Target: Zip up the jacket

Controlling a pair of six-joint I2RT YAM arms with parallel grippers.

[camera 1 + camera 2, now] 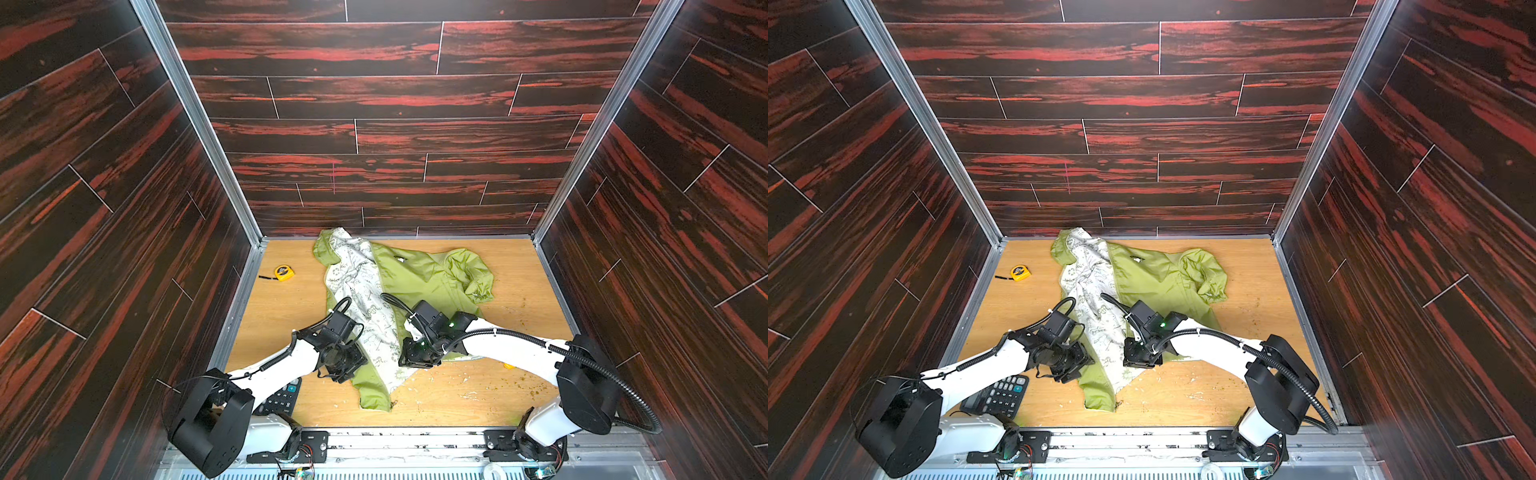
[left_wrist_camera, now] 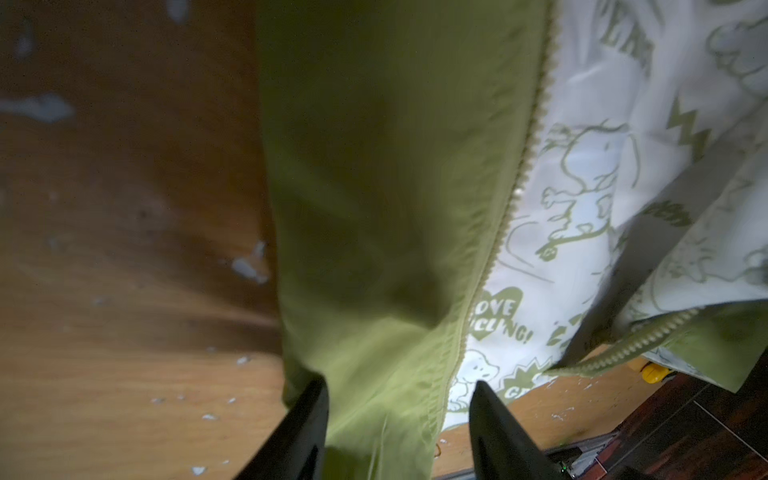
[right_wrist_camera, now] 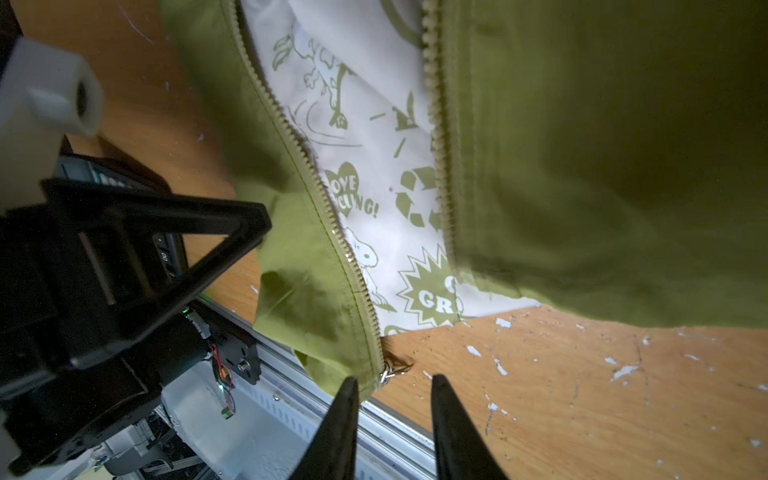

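My jacket [image 1: 415, 278] lies open mid-table, hood far against the back wall, hem near, white lining showing between the fronts.

The biggest risk is the whole jacket sliding: my left gripper [image 2: 401, 415] stands with jaws apart astride the left front's hem, clamped on nothing, so any tug would drag the thin cloth. Next, the two tooth rows are well apart at the hem. If I bring them together crooked, I judge the right row's end will miss the slider. The lining could also bunch into the teeth. The smallest risk is that my right gripper [image 3: 392, 399], jaws also apart and empty, sits just short of the slider [image 3: 390, 370]. Its pull lies flat on the table [image 1: 457, 399], so closing there may nudge it away or pinch only cloth.

Count:
- one jacket
- two grippers
- one calculator [image 1: 1000, 395], near left
- one tape measure [image 1: 284, 273], far left
- two tooth rows
- one slider
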